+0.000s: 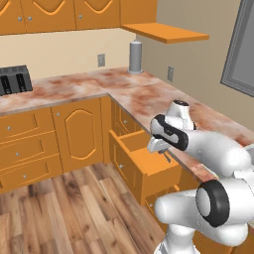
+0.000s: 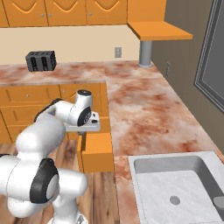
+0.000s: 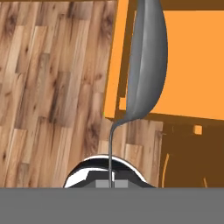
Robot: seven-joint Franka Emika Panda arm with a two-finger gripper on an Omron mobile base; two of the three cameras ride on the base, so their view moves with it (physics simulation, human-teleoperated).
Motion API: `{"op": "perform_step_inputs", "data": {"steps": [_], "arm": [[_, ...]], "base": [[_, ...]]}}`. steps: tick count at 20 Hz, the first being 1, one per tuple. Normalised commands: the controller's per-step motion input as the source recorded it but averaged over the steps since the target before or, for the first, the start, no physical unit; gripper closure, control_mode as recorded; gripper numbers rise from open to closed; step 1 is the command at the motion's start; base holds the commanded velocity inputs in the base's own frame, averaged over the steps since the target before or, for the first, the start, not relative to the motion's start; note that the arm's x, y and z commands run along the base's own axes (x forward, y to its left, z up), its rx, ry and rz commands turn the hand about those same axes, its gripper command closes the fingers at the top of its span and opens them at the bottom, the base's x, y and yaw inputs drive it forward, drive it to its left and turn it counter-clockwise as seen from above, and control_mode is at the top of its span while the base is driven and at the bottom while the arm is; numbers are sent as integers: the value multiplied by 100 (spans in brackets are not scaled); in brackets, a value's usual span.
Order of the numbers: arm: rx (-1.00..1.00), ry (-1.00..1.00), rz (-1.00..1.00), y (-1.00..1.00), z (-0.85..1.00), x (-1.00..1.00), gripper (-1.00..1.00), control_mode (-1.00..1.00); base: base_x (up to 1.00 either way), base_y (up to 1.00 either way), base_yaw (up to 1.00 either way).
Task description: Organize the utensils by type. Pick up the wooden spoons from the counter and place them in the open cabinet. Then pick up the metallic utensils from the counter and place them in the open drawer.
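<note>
End effector [image 1: 163, 155] is clenched on a metallic spoon [image 3: 146, 65], gripped by its thin handle with the bowl pointing away from the hand (grey, slim). It hangs over the open drawer [image 1: 144, 163], which sticks out from the counter [image 1: 144, 94] front above the wood floor [image 1: 64, 213].

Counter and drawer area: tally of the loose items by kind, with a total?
Metal spoon, held by the shut fingers over the open drawer: 1
Toaster on the counter: 1
Grey cylinder at the counter's back corner: 1
Wooden spoons visible: 0
Total: 3
</note>
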Motion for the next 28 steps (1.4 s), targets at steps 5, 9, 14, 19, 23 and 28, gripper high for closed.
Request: {"op": "perform_step_inputs", "data": {"steps": [5, 9, 14, 19, 23, 28], "arm": [[0, 3, 0, 0, -77, 78, 100, -100], [0, 0, 0, 0, -63, 65, 100, -100], [-1, 0, 0, 6, -58, 55, 100, -100], [-3, 0, 0, 24, -48, 21, 100, -100], [-7, -2, 0, 61, -42, 0, 100, -100], [-10, -2, 0, 74, -38, 0, 100, -100]], "base": [[0, 0, 0], [0, 0, 0], [0, 0, 0], [0, 0, 0], [0, 0, 0], [0, 0, 0]]}}
